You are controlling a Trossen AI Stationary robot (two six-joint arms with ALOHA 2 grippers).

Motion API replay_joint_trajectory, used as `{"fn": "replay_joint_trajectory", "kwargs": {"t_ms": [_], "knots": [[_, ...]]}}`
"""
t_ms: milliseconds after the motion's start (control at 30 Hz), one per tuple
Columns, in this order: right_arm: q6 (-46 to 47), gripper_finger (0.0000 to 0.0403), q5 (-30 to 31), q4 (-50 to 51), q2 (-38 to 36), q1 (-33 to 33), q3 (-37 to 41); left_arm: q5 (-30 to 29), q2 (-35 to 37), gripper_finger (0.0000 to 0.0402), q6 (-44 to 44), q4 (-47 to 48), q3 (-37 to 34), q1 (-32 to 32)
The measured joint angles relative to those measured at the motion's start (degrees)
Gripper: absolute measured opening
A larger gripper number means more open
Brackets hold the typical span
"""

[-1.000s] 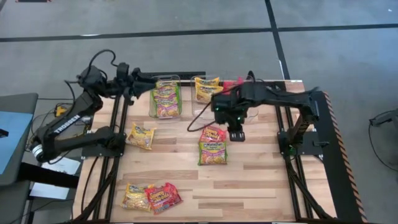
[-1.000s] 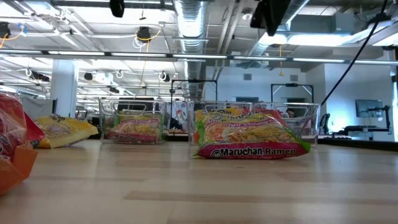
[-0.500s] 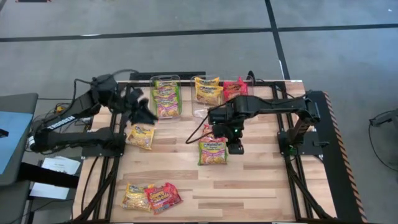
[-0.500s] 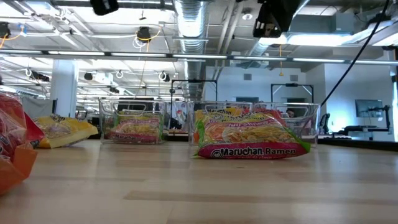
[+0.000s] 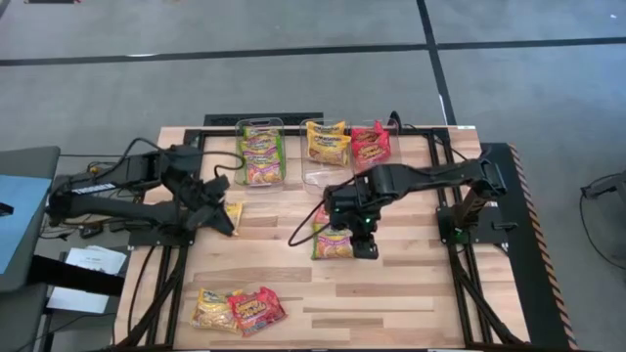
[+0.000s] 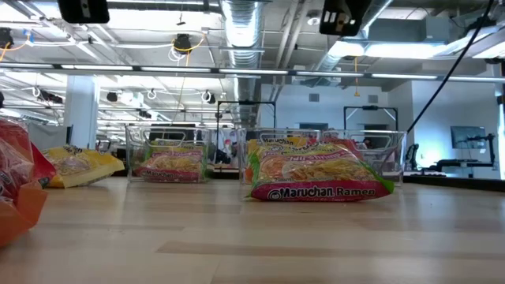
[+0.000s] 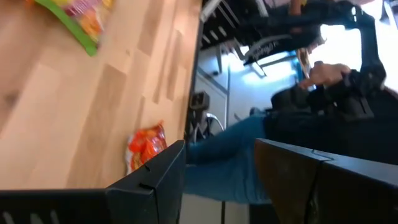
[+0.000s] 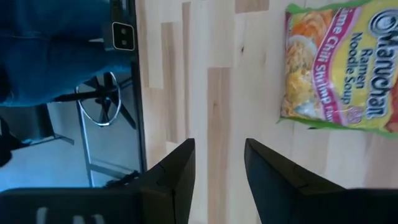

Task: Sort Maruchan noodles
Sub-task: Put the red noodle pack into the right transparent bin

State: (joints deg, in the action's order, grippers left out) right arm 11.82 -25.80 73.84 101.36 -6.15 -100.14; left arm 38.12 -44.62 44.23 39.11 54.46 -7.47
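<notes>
Maruchan noodle packets lie flat on the wooden table. A green one [image 5: 331, 246] [image 8: 339, 65] sits mid-table, with a pink one [image 5: 319, 219] just behind it, mostly hidden by my right arm. My right gripper [image 5: 364, 246] [image 8: 221, 149] hovers open beside the green packet's right edge, touching nothing. A yellow packet [image 5: 234, 211] lies at the left. My left gripper [image 5: 225, 223] [image 7: 221, 152] hangs open above it, nothing between its fingers. A yellow packet [image 5: 209, 309] and a red one [image 5: 258, 309] lie at the near left.
Clear bins stand along the far edge: one with green packets [image 5: 260, 154], one with yellow packets [image 5: 327, 143], and a red packet [image 5: 370, 143] in the right one. Black frame rails run along both table sides. A person in jeans [image 7: 249, 143] sits beyond the near edge.
My left gripper has swung from above the green bin toward the near edge and down, turning as it went, and now hangs over the yellow packet at the left. My right gripper has come toward the near edge and down, to beside the green packet. No packet has moved.
</notes>
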Motion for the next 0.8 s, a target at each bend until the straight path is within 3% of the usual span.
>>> {"fn": "replay_joint_trajectory", "kwargs": {"t_ms": [300, 800], "knots": [[9.6, 0.0168, 0.4, -3.9, 1.4, -2.8, -0.1, -3.1, 0.0, 0.0178, 3.6, 0.0, 0.0, 10.2], [24.2, 0.023, 0.4, -9.6, 2.2, -9.7, 0.0, -23.8, -5.8, 0.0178, 8.9, 0.5, 0.0, 32.6]]}}
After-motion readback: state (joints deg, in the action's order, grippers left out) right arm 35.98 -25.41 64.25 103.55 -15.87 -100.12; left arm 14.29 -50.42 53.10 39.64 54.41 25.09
